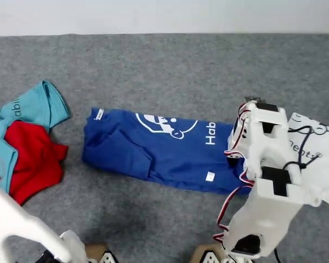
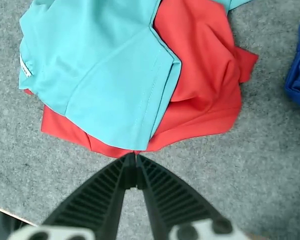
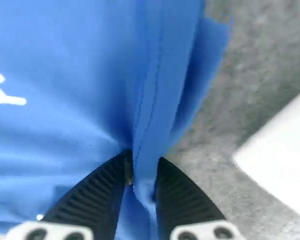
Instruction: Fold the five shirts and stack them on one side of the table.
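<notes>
The blue shirt (image 1: pixel 153 148) lies at the centre of the surface (image 1: pixel 164 66). It is partly folded into a long band running from 9 to 3 o'clock, with white print on its upper face and two small white labels showing. The cloth is a smooth knit with stitched hems, and its 9 o'clock end is bunched into soft creases.

The right gripper (image 3: pixel 140 175) is clamped on the 3 o'clock end of the blue shirt. A raised, layered fold of the cloth is pinched between the ribbed black fingers (image 3: pixel 102 190). In the high view the white right arm (image 1: pixel 268 186), with its red and black wiring, stands over this end and hides the hem beneath it.

A white shirt (image 1: pixel 318 148) with dark print lies just beside the blue shirt at 3 o'clock, partly under the right arm.

At 9 o'clock, well apart from the blue shirt, a teal shirt (image 1: pixel 33 107) and a red shirt (image 1: pixel 35 161) lie crumpled and overlapping. The left gripper (image 2: pixel 135 167) hangs at the edge of the red shirt, its ribbed fingers pressed together with nothing between them. The left arm (image 1: pixel 11 219) is at 7 o'clock.

The surface is a grey, felt-like mat.
</notes>
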`<state>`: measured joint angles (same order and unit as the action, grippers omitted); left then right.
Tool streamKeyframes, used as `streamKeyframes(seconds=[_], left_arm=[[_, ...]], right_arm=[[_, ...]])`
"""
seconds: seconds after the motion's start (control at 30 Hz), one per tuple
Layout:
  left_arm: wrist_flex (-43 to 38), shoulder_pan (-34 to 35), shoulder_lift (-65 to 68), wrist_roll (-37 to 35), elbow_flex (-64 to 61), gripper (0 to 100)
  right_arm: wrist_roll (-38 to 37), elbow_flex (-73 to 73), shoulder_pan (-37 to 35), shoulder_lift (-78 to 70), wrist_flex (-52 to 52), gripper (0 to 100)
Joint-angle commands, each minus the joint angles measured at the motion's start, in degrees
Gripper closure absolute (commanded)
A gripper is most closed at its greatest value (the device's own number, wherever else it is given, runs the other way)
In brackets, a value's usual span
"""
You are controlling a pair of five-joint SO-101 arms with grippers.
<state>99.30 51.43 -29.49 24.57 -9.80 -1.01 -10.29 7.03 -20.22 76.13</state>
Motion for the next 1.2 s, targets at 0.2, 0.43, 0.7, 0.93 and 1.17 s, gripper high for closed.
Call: streamKeyframes(seconds=[0.2, 0.43, 0.7, 0.93, 1.17], left_arm=[[0.70, -0.44, -1.05, 0.44, 0.22, 99], [0.70, -0.44, -1.05, 0.44, 0.22, 99], [0.70, -1.85, -1.05, 0.44, 0.22, 99], [0.97, -6.59, -1.58, 0.26, 0.22, 99], [1.14, -6.24, -1.67, 0.18, 0.22, 99]], right_arm=[[-9.41, 0.79, 3.65, 15.16, 5.32, 98.8], [-20.57, 2.20, 15.34, 16.84, 5.32, 98.8], [-28.31, 10.02, 23.87, 16.84, 6.73, 98.8], [-28.22, 10.02, 14.46, 17.45, 15.78, 98.8], [-23.21, 10.02, -3.38, 18.59, 21.93, 98.8]])
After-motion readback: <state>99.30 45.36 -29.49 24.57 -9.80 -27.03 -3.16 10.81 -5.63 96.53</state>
